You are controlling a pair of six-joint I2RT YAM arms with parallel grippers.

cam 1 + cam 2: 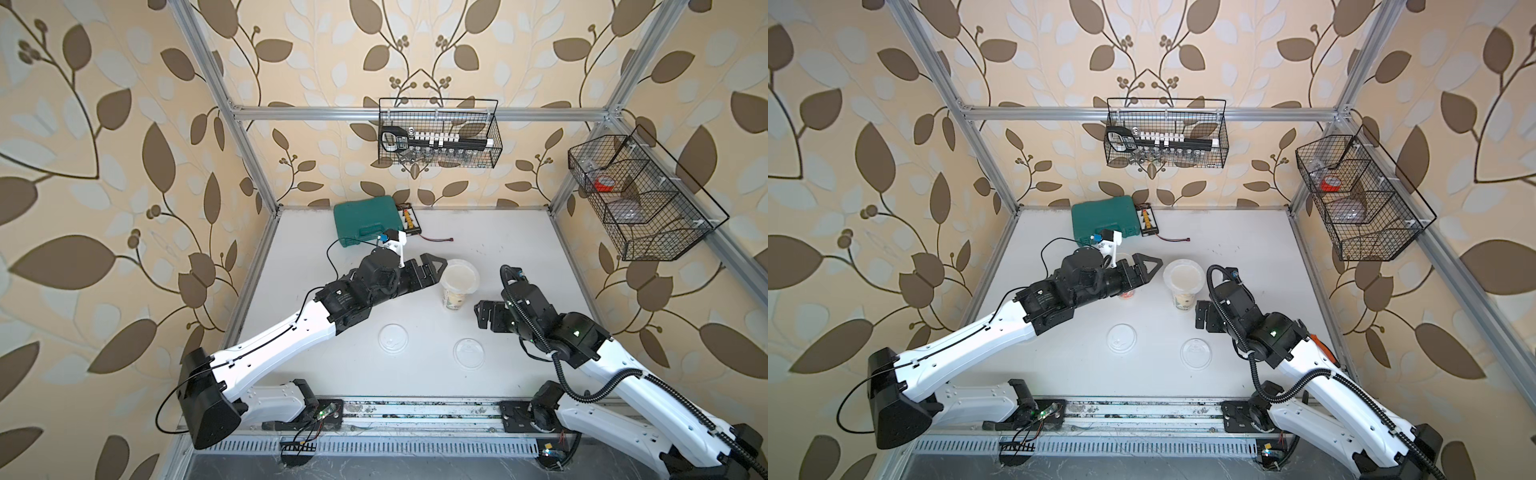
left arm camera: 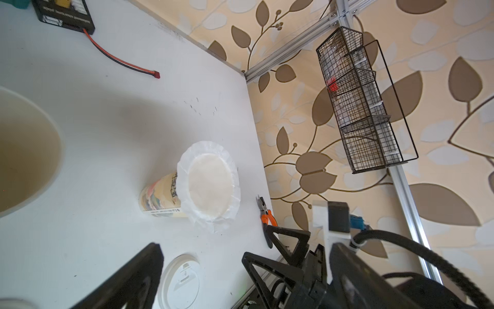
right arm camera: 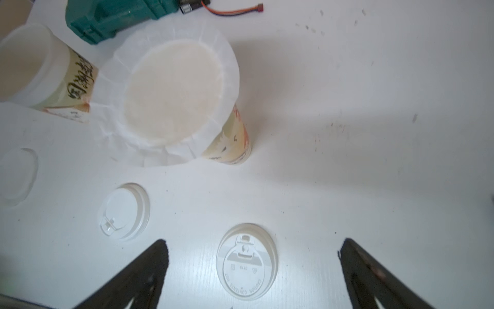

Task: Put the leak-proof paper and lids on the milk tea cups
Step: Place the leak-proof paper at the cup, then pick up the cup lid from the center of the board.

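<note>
- The leak-proof paper (image 3: 173,91), a thin, whitish, translucent round film with a crinkled edge, lies over the mouth of the tall tapered paper cup printed green-beige (image 1: 454,301). You can see its edge overhang the rim all round, further on one side.
- That covered cup stands upright on the white table (image 1: 519,257), about mid-table in both top views.
- The tall tapered paper cup printed red-orange (image 3: 72,88) stands upright just beside it. In the top views your left arm (image 1: 291,332) hides nearly all of it, while the left wrist view shows its cream inside through the mouth.
- Your left gripper (image 1: 436,272) hangs above the table with its fingers apart and nothing between them. Its tips are well above the film, and they do not touch it.
- Your right gripper (image 3: 252,240) hovers on the covered cup's other side, apart from it, with its fingers spread wide and empty.
- A round white moulded plastic lid (image 1: 392,338) and a second white lid (image 1: 468,352) lie flat on the table nearer the arm bases. They are apart from each other and from both cups.
- At the table's back edge you have a dark green plastic case (image 1: 368,222). Beside it is a black charger board (image 1: 409,218) trailing a red wire (image 1: 436,239).
</note>
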